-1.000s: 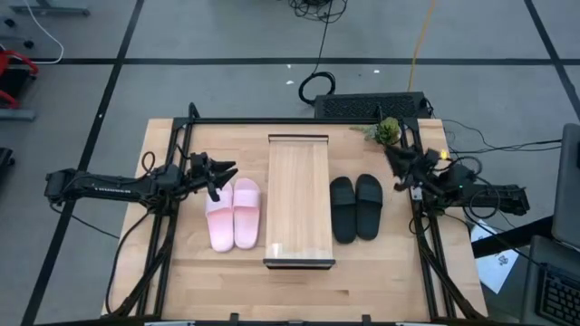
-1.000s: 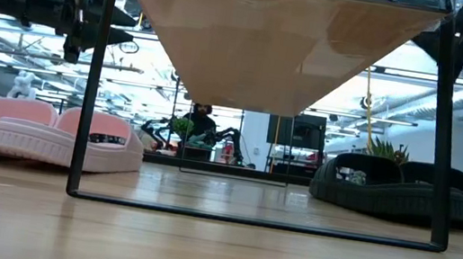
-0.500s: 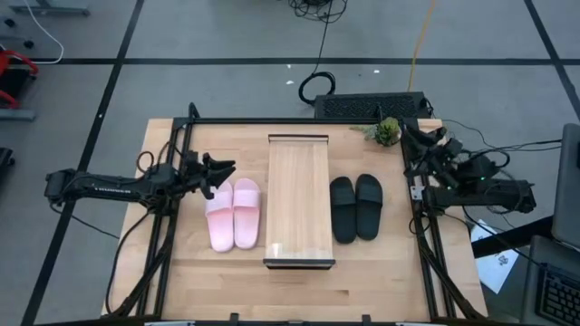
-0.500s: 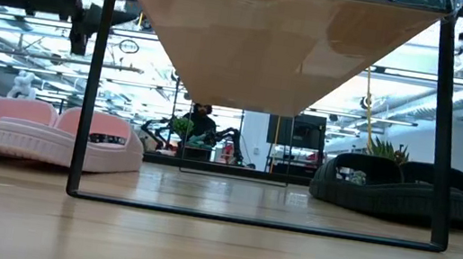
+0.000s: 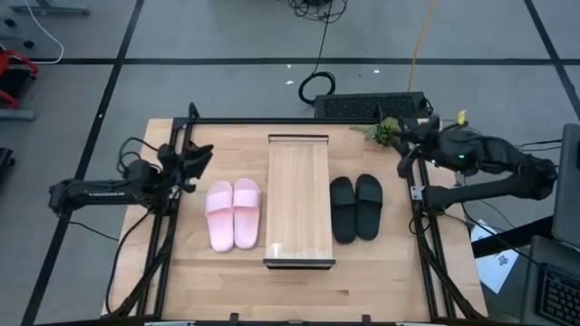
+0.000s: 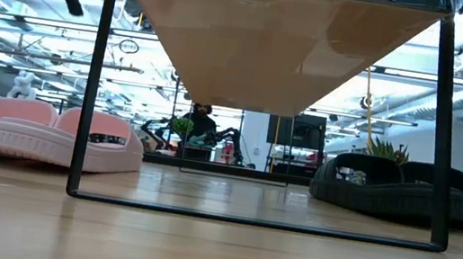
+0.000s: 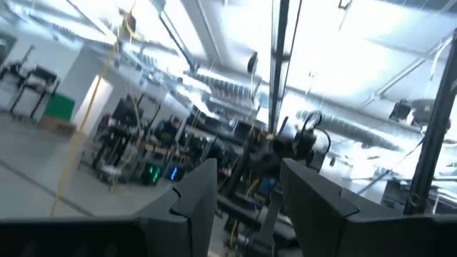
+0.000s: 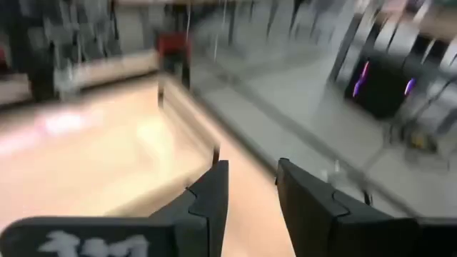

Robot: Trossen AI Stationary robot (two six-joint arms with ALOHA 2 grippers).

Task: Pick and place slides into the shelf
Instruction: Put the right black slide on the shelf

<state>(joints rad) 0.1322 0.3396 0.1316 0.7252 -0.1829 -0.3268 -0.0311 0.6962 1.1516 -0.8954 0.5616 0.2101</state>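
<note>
You have nothing placed yet. The shelf (image 5: 298, 201) stands in the middle of the table (image 5: 362, 281) with its wooden top bare, and all four slides lie on the tabletop beside it. The two pink slides (image 5: 233, 214) lie side by side just left of the shelf, and the two black slides (image 5: 355, 207) lie side by side just right of it. In the low view you can see the same thing: the pink pair (image 6: 40, 133) and the black pair (image 6: 404, 196) rest on the table on either side of the shelf's dark frame (image 6: 90, 82).

Your left gripper (image 5: 193, 163) hovers above the table's left rail, near the pink pair but apart from it, fingers (image 7: 196, 191) spread with nothing between them. Your right gripper (image 5: 410, 136) is up at the far right corner by the small plant (image 5: 388, 130), well apart from the black pair; its fingers (image 8: 211, 194) stand a little apart and hold nothing.

So the whole job remains, as far as you can judge: four picks and four placements. Neither arm looks committed to a slide yet; the left sits closer to its pair.
</note>
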